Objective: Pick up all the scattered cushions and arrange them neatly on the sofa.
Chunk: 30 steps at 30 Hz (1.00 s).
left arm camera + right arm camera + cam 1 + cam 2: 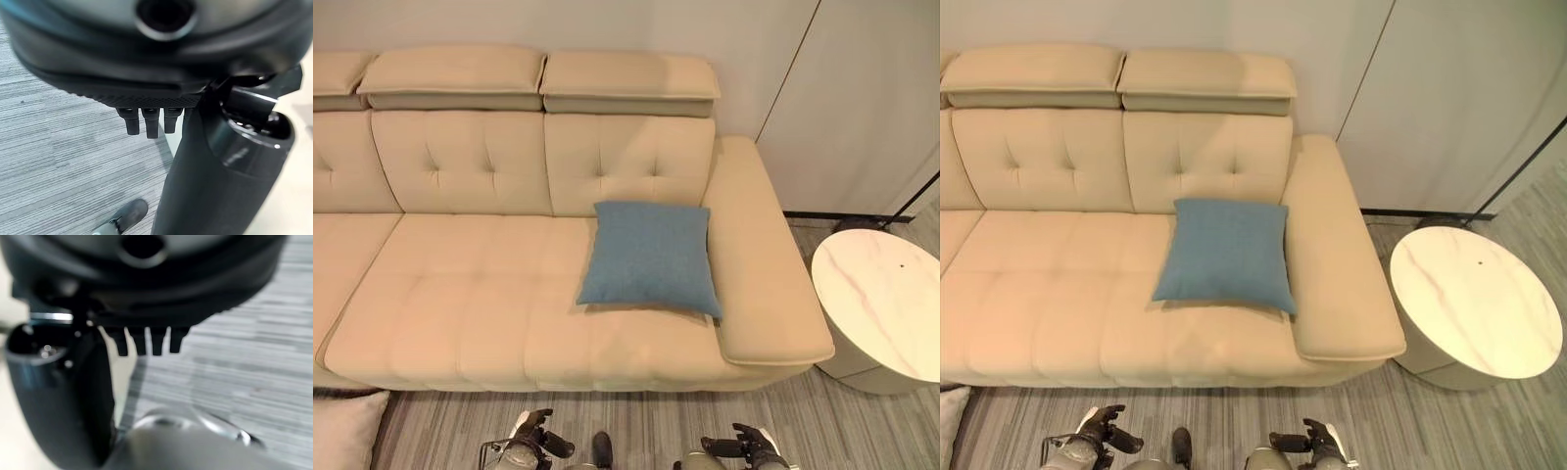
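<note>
A blue square cushion [651, 257] lies flat on the seat at the right end of the beige sofa [460, 313], beside its right armrest [759, 264]. At the lower left, a pale grey cushion [342, 431] lies on the floor in front of the sofa, partly cut off by the view's edge. My left hand [533, 436] and right hand [749, 448] hang low over the floor in front of the sofa, well short of both cushions. Each wrist view has that hand's fingers [146, 122] [146, 340] straight and holding nothing.
A round white marble-look side table [881, 304] stands just right of the armrest. Grey striped carpet [636, 421] runs along the sofa's front. A pale wall and panel doors [862, 98] stand behind.
</note>
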Motion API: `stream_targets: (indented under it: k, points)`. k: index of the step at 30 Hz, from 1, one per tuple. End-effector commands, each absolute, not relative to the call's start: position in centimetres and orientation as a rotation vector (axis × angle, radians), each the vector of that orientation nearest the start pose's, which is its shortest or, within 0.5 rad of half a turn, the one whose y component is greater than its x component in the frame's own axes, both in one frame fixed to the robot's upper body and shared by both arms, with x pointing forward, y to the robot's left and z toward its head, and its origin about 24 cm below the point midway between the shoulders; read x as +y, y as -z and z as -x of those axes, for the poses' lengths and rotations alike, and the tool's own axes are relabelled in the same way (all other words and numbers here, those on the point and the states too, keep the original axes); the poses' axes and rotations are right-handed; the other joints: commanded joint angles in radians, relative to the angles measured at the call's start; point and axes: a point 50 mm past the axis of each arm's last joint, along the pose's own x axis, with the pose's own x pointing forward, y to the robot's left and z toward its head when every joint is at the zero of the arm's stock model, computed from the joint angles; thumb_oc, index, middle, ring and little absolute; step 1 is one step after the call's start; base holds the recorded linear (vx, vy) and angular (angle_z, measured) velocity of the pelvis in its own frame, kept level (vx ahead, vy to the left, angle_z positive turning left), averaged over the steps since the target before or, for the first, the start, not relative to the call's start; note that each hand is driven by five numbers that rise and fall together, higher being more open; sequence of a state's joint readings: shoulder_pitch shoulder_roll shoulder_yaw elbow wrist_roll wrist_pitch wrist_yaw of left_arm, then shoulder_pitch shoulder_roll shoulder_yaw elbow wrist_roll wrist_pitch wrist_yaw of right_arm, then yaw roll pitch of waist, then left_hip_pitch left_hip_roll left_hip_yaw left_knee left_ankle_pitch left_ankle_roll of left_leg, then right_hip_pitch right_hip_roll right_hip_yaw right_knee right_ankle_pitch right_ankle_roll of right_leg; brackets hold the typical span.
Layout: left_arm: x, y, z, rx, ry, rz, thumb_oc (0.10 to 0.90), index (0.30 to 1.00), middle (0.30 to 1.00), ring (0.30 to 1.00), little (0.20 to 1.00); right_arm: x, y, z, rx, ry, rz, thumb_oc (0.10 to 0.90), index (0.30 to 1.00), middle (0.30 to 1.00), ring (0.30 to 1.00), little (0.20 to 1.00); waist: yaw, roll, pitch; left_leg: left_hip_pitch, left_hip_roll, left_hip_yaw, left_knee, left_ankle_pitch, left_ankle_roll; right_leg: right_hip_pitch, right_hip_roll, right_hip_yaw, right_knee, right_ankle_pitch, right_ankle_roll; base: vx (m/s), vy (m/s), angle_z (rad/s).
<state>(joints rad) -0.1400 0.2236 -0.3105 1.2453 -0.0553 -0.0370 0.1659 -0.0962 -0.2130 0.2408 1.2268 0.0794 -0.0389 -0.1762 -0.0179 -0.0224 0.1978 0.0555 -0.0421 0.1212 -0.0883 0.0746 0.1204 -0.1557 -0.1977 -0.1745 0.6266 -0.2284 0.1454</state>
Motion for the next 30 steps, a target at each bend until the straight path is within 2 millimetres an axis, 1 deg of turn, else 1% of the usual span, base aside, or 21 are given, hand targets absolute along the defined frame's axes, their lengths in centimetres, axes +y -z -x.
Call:
stream_targets:
  k: [1, 2, 3, 4, 5, 7, 8, 9, 10, 12, 13, 14, 16, 17, 18, 19, 21, 25, 27, 29, 30]
  points:
    - [21.9, 14.8, -14.5, 1.039, -0.038, -0.456, 0.8, 0.9, 0.9, 0.9, 0.9, -23.7, 14.6, -13.8, 1.049, 0.126, 0.451, 0.8, 0.9, 0.9, 0.9, 0.9, -0.028, -0.005, 0.022, -0.026, 0.008, -0.028, 0.087, -0.143, -0.075, 0.039, 0.111, -0.021, -0.381, 0.152, -0.046, 0.32, -0.096, -0.01]
    - [21.9, 14.8, -14.5, 1.041, -0.042, -0.454, 0.8, 0.9, 0.9, 0.9, 0.9, -23.7, 14.6, -13.8, 1.051, 0.127, 0.45, 0.8, 0.9, 0.9, 0.9, 0.9, -0.033, -0.011, 0.022, -0.02, 0.0, -0.04, 0.082, -0.146, -0.079, 0.028, 0.124, -0.019, -0.451, 0.171, -0.045, 0.23, -0.09, -0.15]
    - [22.1, 14.8, -14.4, 1.043, -0.047, -0.452, 0.8, 0.9, 0.9, 0.9, 0.9, -23.8, 14.5, -13.9, 1.051, 0.127, 0.45, 0.8, 0.9, 0.9, 0.9, 0.9, -0.037, -0.017, 0.023, -0.012, -0.005, -0.047, 0.078, -0.147, -0.082, 0.016, 0.131, -0.013, -0.492, 0.188, -0.042, 0.2, -0.086, -0.07]
    - [22.2, 14.8, -14.4, 1.043, -0.052, -0.45, 0.8, 0.9, 0.9, 0.9, 0.9, -23.8, 14.5, -13.9, 1.051, 0.128, 0.451, 0.8, 0.9, 0.9, 0.9, 0.9, -0.042, -0.017, 0.028, -0.003, -0.007, -0.057, 0.075, -0.149, -0.085, 0.005, 0.139, -0.001, -0.505, 0.2, -0.04, 0.19, -0.097, 0.18]
    - [22.1, 14.8, -14.4, 1.044, -0.05, -0.448, 0.8, 0.9, 0.9, 0.9, 0.9, -23.9, 14.6, -13.7, 1.059, 0.132, 0.448, 0.8, 0.9, 0.9, 0.9, 0.9, -0.046, -0.02, 0.028, 0.003, -0.011, -0.064, 0.078, -0.158, -0.087, 0.021, 0.142, 0.012, -0.534, 0.202, -0.038, 0.19, -0.106, 0.31]
    - [22.0, 14.9, -14.3, 1.047, -0.037, -0.461, 0.8, 0.9, 0.9, 0.9, 0.9, -23.9, 14.6, -13.5, 1.063, 0.131, 0.45, 0.8, 0.9, 0.9, 0.9, 0.9, -0.047, -0.023, 0.025, 0.005, -0.017, -0.069, 0.084, -0.17, -0.085, 0.037, 0.146, 0.026, -0.556, 0.204, -0.044, 0.12, -0.078, 0.36]
    - [21.8, 15.0, -14.2, 1.052, -0.024, -0.47, 0.8, 0.9, 0.9, 0.9, 0.9, -23.9, 14.7, -13.3, 1.068, 0.133, 0.449, 0.8, 0.9, 0.9, 0.9, 0.9, -0.05, -0.023, 0.02, 0.007, -0.02, -0.074, 0.093, -0.179, -0.088, 0.05, 0.155, 0.044, -0.568, 0.201, -0.056, 0.19, -0.129, 0.3]
    - [21.4, 15.2, -13.9, 1.066, 0.003, -0.471, 0.8, 0.9, 0.9, 0.9, 0.9, -24.3, 14.7, -13.1, 1.071, 0.149, 0.444, 0.8, 0.9, 0.9, 0.9, 0.9, -0.049, -0.02, 0.007, 0.0, -0.02, -0.065, 0.143, -0.204, -0.112, 0.086, 0.153, 0.026, -0.599, 0.197, -0.068, 0.23, -0.196, 0.32]
    - [20.9, 15.2, -14.1, 1.054, 0.019, -0.469, 0.8, 0.9, 0.9, 0.9, 0.9, -24.4, 14.5, -13.3, 1.055, 0.157, 0.434, 0.8, 0.9, 0.9, 0.9, 0.9, -0.052, -0.024, 0.015, -0.034, -0.014, -0.045, 0.24, -0.217, -0.144, 0.12, 0.148, 0.019, -0.62, 0.19, -0.081, 0.17, -0.157, 0.28]
    - [20.9, 15.2, -14.1, 1.054, 0.019, -0.469, 0.8, 0.9, 0.9, 0.9, 0.9, -24.4, 14.5, -13.3, 1.054, 0.157, 0.434, 0.8, 0.9, 0.9, 0.9, 0.9, -0.053, -0.023, 0.015, -0.037, -0.014, -0.046, 0.244, -0.22, -0.144, 0.12, 0.148, 0.018, -0.62, 0.191, -0.082, 0.02, -0.056, 0.46]
    - [20.4, 15.1, -14.6, 1.038, 0.037, -0.473, 0.8, 0.9, 0.9, 0.9, 0.9, -24.6, 14.3, -13.8, 1.04, 0.165, 0.442, 0.8, 0.9, 0.9, 0.9, 0.9, -0.051, -0.03, 0.03, -0.096, 0.005, -0.026, 0.364, -0.21, -0.167, 0.149, 0.139, 0.01, -0.634, 0.184, -0.097, 0.02, -0.053, 0.41]
    - [20.3, 15.1, -14.7, 1.033, 0.041, -0.475, 0.8, 0.9, 0.9, 0.9, 0.9, -24.8, 14.2, -13.9, 1.038, 0.169, 0.444, 0.8, 0.9, 0.9, 0.9, 0.9, -0.049, -0.03, 0.036, -0.115, 0.016, -0.017, 0.389, -0.199, -0.171, 0.161, 0.14, 0.01, -0.642, 0.177, -0.105, 0.05, -0.05, 0.32]
    - [20.3, 15.1, -14.7, 1.033, 0.038, -0.472, 0.8, 0.9, 0.9, 0.9, 0.9, -24.8, 14.2, -14.0, 1.038, 0.171, 0.441, 0.8, 0.9, 0.9, 0.9, 0.9, -0.048, -0.025, 0.033, -0.121, 0.035, -0.005, 0.353, -0.207, -0.165, 0.179, 0.138, 0.006, -0.654, 0.169, -0.105, 0.09, 0.029, 0.08]
    - [20.2, 15.1, -14.6, 1.038, 0.036, -0.468, 0.8, 0.9, 0.9, 0.9, 0.9, -24.8, 14.2, -14.0, 1.04, 0.169, 0.441, 0.8, 0.9, 0.9, 0.9, 0.9, -0.046, -0.022, 0.028, -0.123, 0.047, -0.007, 0.316, -0.192, -0.164, 0.187, 0.138, 0.007, -0.658, 0.165, -0.101, 0.08, 0.041, -0.09]
    - [20.2, 15.1, -14.6, 1.038, 0.036, -0.468, 0.8, 0.9, 0.9, 0.9, 0.9, -24.8, 14.2, -13.9, 1.04, 0.169, 0.441, 0.8, 0.9, 0.9, 0.9, 0.9, -0.045, -0.023, 0.029, -0.12, 0.047, -0.007, 0.313, -0.191, -0.164, 0.189, 0.137, 0.008, -0.658, 0.165, -0.101, 0.13, 0.072, -0.15]
    - [20.2, 15.2, -14.3, 1.048, 0.035, -0.468, 0.8, 0.9, 0.9, 0.9, 0.9, -24.8, 14.3, -13.8, 1.04, 0.167, 0.445, 0.8, 0.9, 0.9, 0.9, 0.9, -0.041, -0.013, 0.022, -0.115, 0.064, -0.026, 0.225, -0.152, -0.164, 0.193, 0.143, 0.005, -0.657, 0.158, -0.097, 0.12, 0.084, -0.09]
    - [20.1, 15.2, -14.3, 1.047, 0.033, -0.47, 0.8, 0.9, 0.9, 0.9, 0.9, -24.7, 14.2, -13.8, 1.033, 0.175, 0.439, 0.8, 0.9, 0.9, 0.9, 0.9, -0.036, 0.001, 0.024, -0.142, 0.091, -0.061, 0.146, -0.08, -0.175, 0.205, 0.147, 0.007, -0.652, 0.14, -0.097, 0.13, 0.129, -0.03]
    - [20.2, 15.3, -14.1, 1.054, 0.035, -0.477, 0.8, 0.9, 0.9, 0.9, 0.9, -24.7, 14.4, -13.6, 1.043, 0.176, 0.433, 0.8, 0.9, 0.9, 0.9, 0.9, -0.041, 0.008, 0.018, -0.124, 0.094, -0.053, 0.11, -0.07, -0.176, 0.213, 0.145, 0.009, -0.648, 0.133, -0.094, 0.07, 0.127, -0.1]
    - [20.3, 15.4, -13.8, 1.062, 0.038, -0.488, 0.8, 0.9, 0.9, 0.9, 0.9, -24.4, 14.6, -13.2, 1.058, 0.164, 0.442, 0.8, 0.9, 0.9, 0.9, 0.9, -0.042, 0.013, 0.001, -0.091, 0.074, -0.061, 0.071, -0.074, -0.165, 0.216, 0.134, 0.024, -0.643, 0.14, -0.085, 0.11, 0.196, -0.15]
    - [20.4, 15.4, -13.7, 1.064, 0.036, -0.487, 0.8, 0.9, 0.9, 0.9, 0.9, -24.3, 14.7, -13.0, 1.064, 0.16, 0.441, 0.8, 0.9, 0.9, 0.9, 0.9, -0.042, 0.014, -0.003, -0.079, 0.068, -0.059, 0.059, -0.075, -0.162, 0.216, 0.13, 0.028, -0.643, 0.144, -0.081, 0.05, 0.141, -0.11]
    - [20.7, 15.3, -13.8, 1.059, 0.022, -0.489, 0.8, 0.9, 0.9, 0.9, 0.9, -24.1, 14.7, -13.1, 1.059, 0.157, 0.44, 0.8, 0.9, 0.9, 0.9, 0.9, -0.044, 0.013, -0.011, -0.062, 0.056, -0.051, 0.04, -0.078, -0.154, 0.21, 0.118, 0.04, -0.642, 0.156, -0.068, 0.05, 0.206, -0.17]
